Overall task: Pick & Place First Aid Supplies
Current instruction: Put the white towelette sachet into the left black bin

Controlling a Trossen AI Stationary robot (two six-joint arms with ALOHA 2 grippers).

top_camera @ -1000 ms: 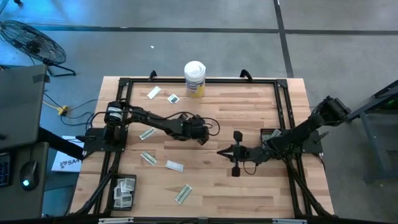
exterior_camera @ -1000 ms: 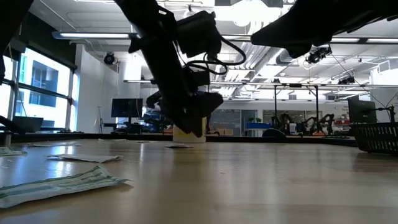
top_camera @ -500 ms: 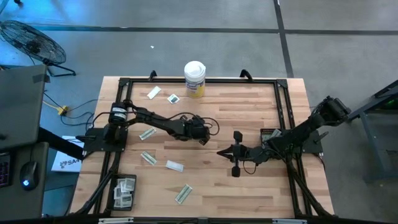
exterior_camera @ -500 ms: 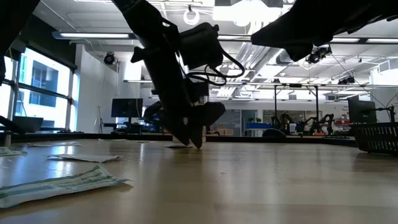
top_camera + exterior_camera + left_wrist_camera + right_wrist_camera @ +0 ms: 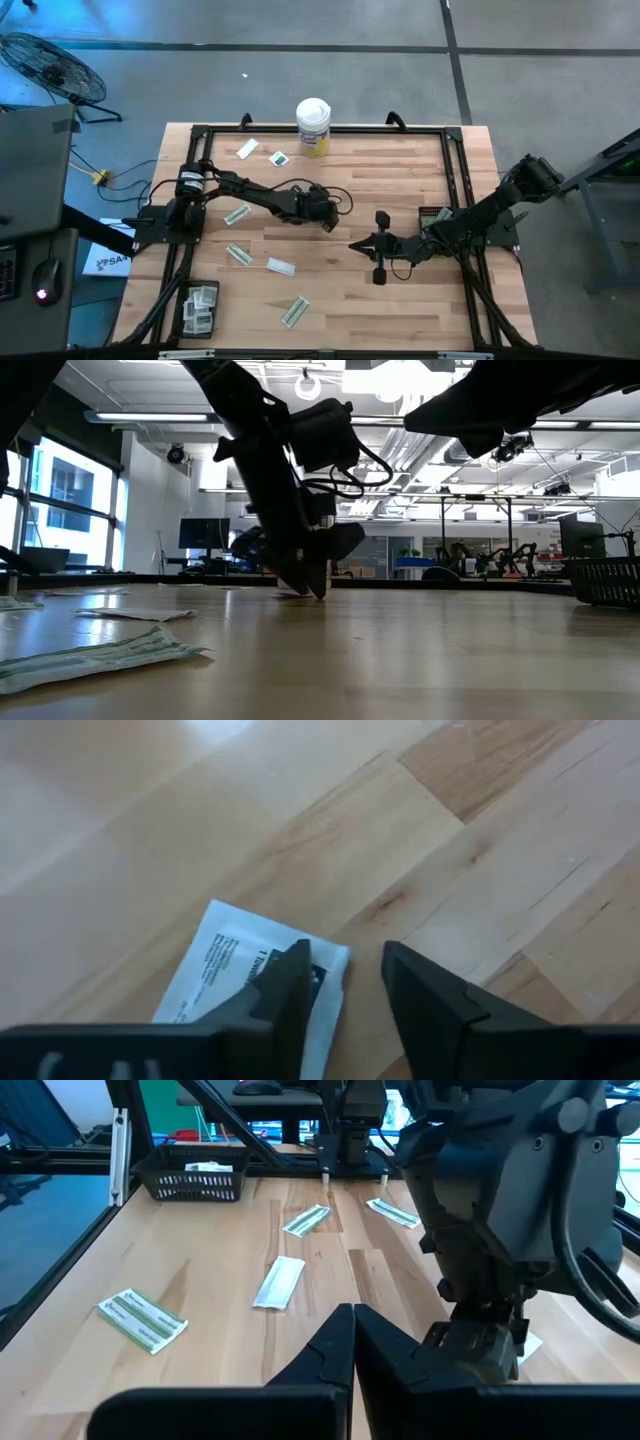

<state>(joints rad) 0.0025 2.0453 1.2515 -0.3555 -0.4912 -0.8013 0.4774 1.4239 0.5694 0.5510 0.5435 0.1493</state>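
A square white sachet with dark print (image 5: pixel 240 985) lies flat on the wood in the left wrist view. My left gripper (image 5: pixel 345 965) is open and stands over it near the table's middle (image 5: pixel 324 222), with its tips down at the tabletop (image 5: pixel 313 592). My right gripper (image 5: pixel 352 1330) is shut and waits right of centre (image 5: pixel 353 245), touching nothing. Other packets lie loose on the table's left half: two near the far edge (image 5: pixel 247 149) (image 5: pixel 279 158) and oblong wrappers (image 5: pixel 237 214) (image 5: pixel 238 253) (image 5: pixel 281 266) (image 5: pixel 295 311). My left gripper comes at the sachet from above, pointing down. One fingertip (image 5: pixel 298 965) stands on the sachet's corner (image 5: pixel 325 970), and the other (image 5: pixel 400 970) is over bare wood beside its edge. The sachet lies flat on the table. I cannot tell whether the finger presses on it.
A tall white canister with a yellow label (image 5: pixel 313 126) stands at the far edge. A dark basket (image 5: pixel 198 307) holding sachets sits at the near left corner. A small dark item (image 5: pixel 432 214) lies by the right arm. Black frame rails run along the table's sides.
My left gripper has come down from just above the table until its fingertips reach the tabletop at the sachet, and it has then stayed there. The right arm has kept still.
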